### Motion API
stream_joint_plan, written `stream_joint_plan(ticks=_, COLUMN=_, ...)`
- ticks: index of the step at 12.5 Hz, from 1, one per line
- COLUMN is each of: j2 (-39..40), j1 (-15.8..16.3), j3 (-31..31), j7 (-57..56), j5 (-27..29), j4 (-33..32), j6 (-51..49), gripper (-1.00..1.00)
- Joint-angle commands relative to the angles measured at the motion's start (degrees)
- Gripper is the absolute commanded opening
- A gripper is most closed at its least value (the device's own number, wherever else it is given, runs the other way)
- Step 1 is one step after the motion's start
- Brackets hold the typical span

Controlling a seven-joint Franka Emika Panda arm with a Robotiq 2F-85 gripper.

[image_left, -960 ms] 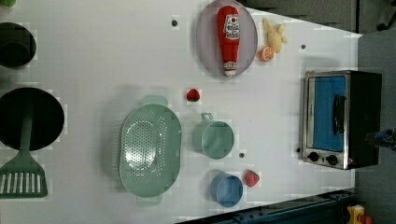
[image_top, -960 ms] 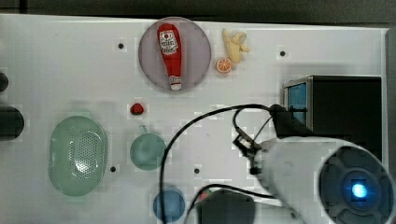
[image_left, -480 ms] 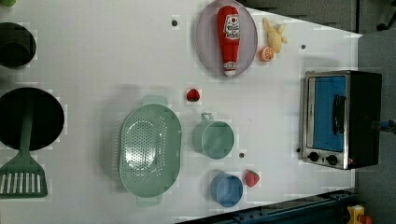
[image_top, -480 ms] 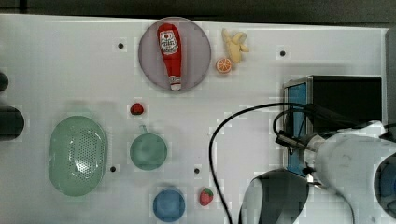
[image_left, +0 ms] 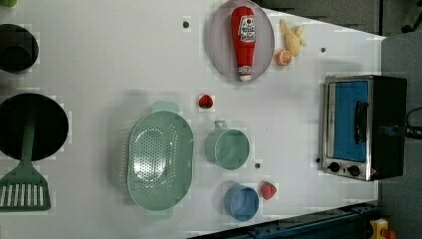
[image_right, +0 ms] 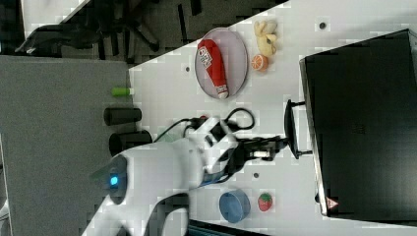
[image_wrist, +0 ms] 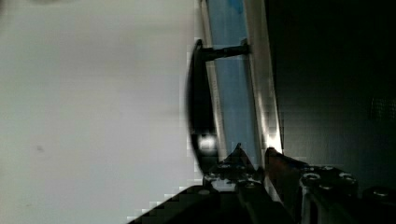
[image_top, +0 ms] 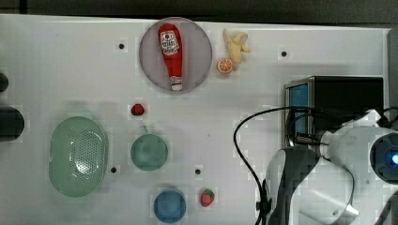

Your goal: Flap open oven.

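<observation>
Swung since the earlier top view from above the table's middle across to the oven (image_top: pixel 347 93) at the top view's right, uncovering the strawberry (image_top: pixel 207 197) beside the blue cup (image_top: pixel 169 205). Gripper (image_right: pixel 278 146) now above the black bar handle (image_right: pixel 290 129), not yet down at it in the right view. Jaws narrowly spread in the wrist view, pinching nothing, tips (image_wrist: pixel 254 156) above the lower end of the handle (image_wrist: pixel 198 116) and the blue glass door. Door shut, flush with the silver frame.

Step in hand, as judged: hooking the handle. Best done by bringing one finger behind the bar near its middle, then pulling away from the oven and downward along the door's arc rather than straight out, to avoid dragging the whole oven across the table (image_left: pixel 99 59).

Containers, left to right in the left view:
- black pot (image_left: pixel 17 50), inside too dark to tell;
- black pan (image_left: pixel 32 127), crossed by the handle of a green spatula (image_left: pixel 25 184);
- green colander (image_left: pixel 159 159), empty;
- green mug (image_left: pixel 227 148), empty;
- blue cup, empty;
- grey plate (image_left: pixel 219 50), bearing a ketchup bottle (image_left: pixel 244 37) lying down;
- oven, at the table's edge, contents not readable through the glass.
</observation>
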Motion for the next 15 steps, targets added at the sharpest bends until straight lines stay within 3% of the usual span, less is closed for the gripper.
stream_joint_plan(ticks=1, j2=1.78, j1=0.29, j3=-0.57, j7=-5.59, j5=-0.15, j4=0.42, j6=2.87, gripper=-0.65)
stream_joint_plan(ticks=12, j2=9.07, j1=0.55, j3=0.85, j7=-4.64, j5=0.36, j4=-1.13, j6=8.32, gripper=-0.65)
stream_joint_plan(ticks=15, j2=9.54, j1=1.34, j3=1.94, j7=-1.41, j5=-1.76, j4=-1.75, j6=9.30, gripper=-0.65)
